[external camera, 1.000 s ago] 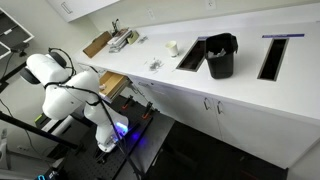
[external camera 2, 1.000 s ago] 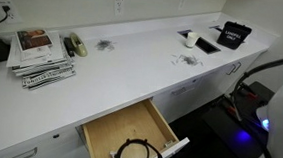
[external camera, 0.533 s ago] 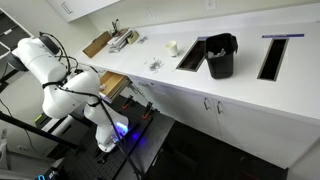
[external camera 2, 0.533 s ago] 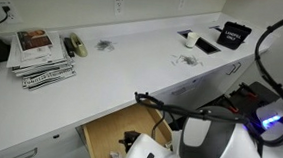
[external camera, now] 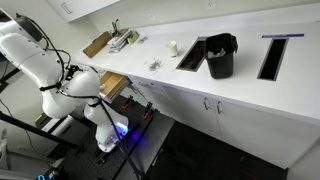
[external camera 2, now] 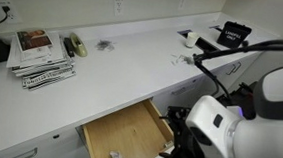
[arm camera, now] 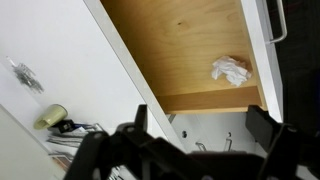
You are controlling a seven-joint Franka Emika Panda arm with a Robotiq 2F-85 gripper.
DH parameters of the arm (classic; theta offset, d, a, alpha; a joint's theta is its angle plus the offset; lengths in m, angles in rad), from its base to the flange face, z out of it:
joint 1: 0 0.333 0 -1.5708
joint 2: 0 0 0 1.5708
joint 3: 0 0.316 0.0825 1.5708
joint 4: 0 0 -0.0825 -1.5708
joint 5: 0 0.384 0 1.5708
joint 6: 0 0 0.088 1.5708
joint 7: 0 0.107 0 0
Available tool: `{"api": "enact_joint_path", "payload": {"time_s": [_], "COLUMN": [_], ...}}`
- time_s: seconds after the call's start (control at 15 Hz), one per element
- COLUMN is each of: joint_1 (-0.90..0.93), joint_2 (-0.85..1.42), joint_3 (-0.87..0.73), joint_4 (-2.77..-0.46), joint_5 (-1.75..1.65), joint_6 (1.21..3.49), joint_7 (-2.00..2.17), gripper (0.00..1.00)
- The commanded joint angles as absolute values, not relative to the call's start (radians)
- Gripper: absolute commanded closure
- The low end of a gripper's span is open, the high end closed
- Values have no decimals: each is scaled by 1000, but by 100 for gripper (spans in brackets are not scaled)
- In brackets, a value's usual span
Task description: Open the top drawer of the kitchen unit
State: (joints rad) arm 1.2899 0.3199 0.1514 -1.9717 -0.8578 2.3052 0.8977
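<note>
The top drawer (external camera 2: pixel 127 136) of the kitchen unit (external camera 2: pixel 112 72) stands pulled out, showing its tan wooden inside in both exterior views (external camera: pixel 112 85). In the wrist view I look down into the drawer (arm camera: pixel 185 45), with its white front and silver bar handle (arm camera: pixel 278 25) at the right. A crumpled white wad (arm camera: pixel 232 70) lies inside. My gripper (arm camera: pixel 205 130) is open and empty, held above the drawer and touching nothing. The arm (external camera 2: pixel 228 125) stands over the drawer.
A black bin (external camera: pixel 221 57) stands between two dark recesses (external camera: pixel 272 57) in the worktop. A white cup (external camera: pixel 172 47) and a wooden board (external camera: pixel 97 44) sit further along. A stack of magazines (external camera 2: pixel 41 54) lies on the worktop. Cabinet doors with small handles (external camera: pixel 213 104) are below.
The arm has swung up and is still above the drawer. The drawer has stayed open.
</note>
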Motion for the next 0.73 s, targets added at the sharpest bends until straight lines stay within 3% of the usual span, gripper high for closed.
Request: {"api": "enact_joint_path", "payload": {"time_s": [0.0, 0.67], "joint_1": [1236, 1155], "joint_2": [110, 49], "joint_3": [215, 305], "joint_4": [-2184, -2254], "joint_5": [-799, -752], "joint_6": [2280, 2289], "joint_7": [904, 889], "gripper": [0, 0]}}
